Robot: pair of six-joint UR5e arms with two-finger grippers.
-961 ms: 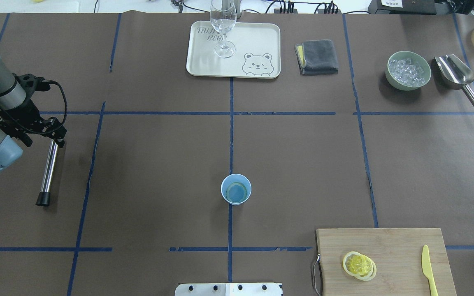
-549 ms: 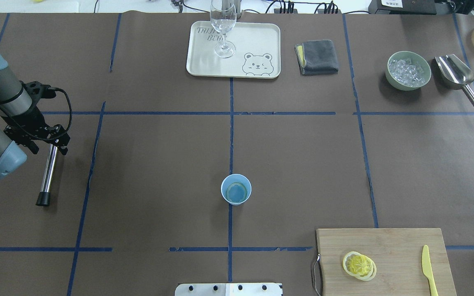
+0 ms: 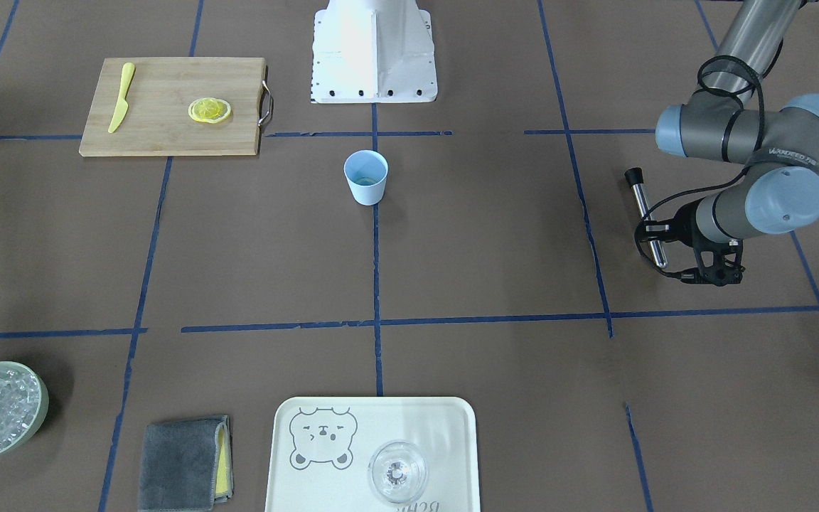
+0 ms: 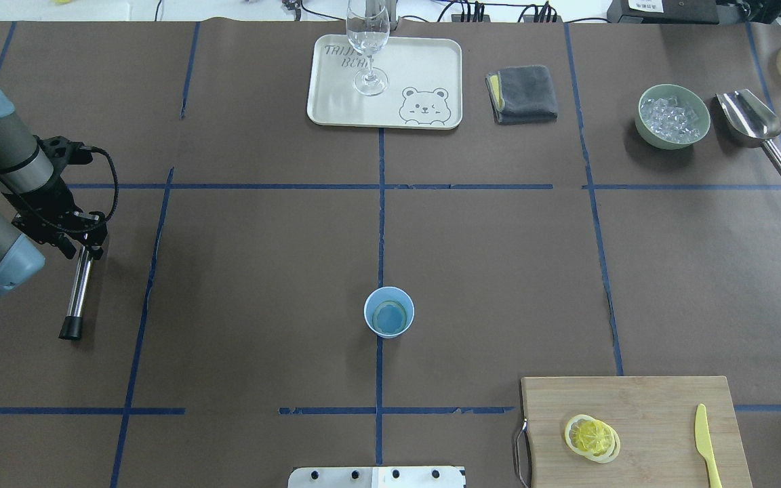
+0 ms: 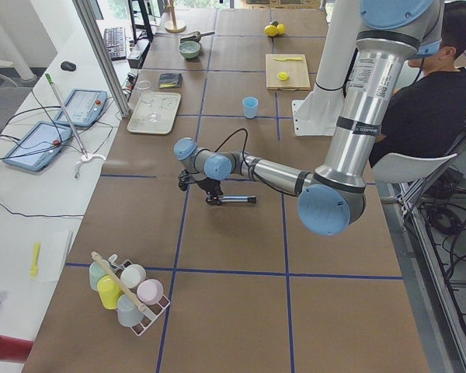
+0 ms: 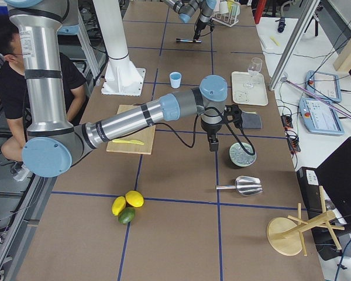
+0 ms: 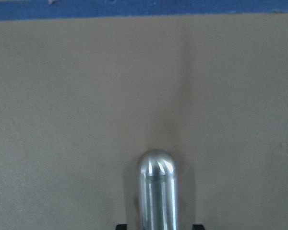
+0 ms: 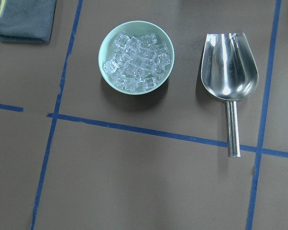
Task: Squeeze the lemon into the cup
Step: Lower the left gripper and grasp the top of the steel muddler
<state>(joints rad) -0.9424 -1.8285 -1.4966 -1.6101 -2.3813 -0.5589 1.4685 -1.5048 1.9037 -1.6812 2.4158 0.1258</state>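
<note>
The lemon [image 4: 592,437] is a round yellow slice with its cut face up, lying on the wooden cutting board [image 4: 634,400] at the near right; it also shows in the front-facing view [image 3: 210,109]. The light-blue cup [image 4: 389,312] stands upright mid-table, also in the front-facing view [image 3: 366,178]. My left gripper [image 4: 89,245] is far left, low over a steel rod [image 4: 77,291]; in the left wrist view the rod [image 7: 157,191] lies between the parted fingers. My right gripper [image 6: 212,143] shows only in the right side view, near the ice bowl; I cannot tell if it is open or shut.
A slim yellow knife [image 4: 706,444] lies on the board. A pale green bowl of ice [image 4: 674,116] and a steel scoop [image 4: 750,118] are at the far right. A tray [image 4: 424,74] with a clear glass [image 4: 368,47] and a grey cloth [image 4: 523,93] are at the back.
My left gripper has shifted a little along the steel rod toward the robot's side. The rod, cup and lemon have not moved.
</note>
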